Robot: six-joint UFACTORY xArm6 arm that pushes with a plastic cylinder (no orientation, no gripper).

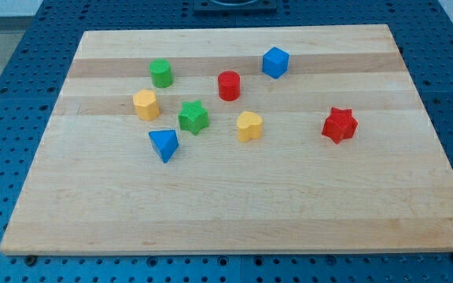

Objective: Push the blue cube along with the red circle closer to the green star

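The blue cube (275, 62) sits near the view's top, right of centre. The red circle (229, 85), a short cylinder, stands just below and left of it, a small gap apart. The green star (193, 117) lies further down and left of the red circle, near the board's middle left. My tip and rod do not show in this view, so I cannot place the tip relative to the blocks.
A green cylinder (161, 73), a yellow block (145, 104) and a blue triangle (164, 145) surround the green star on its left. A yellow heart (249, 126) lies to its right. A red star (340, 125) sits at right. The wooden board (234, 212) rests on a blue perforated table.
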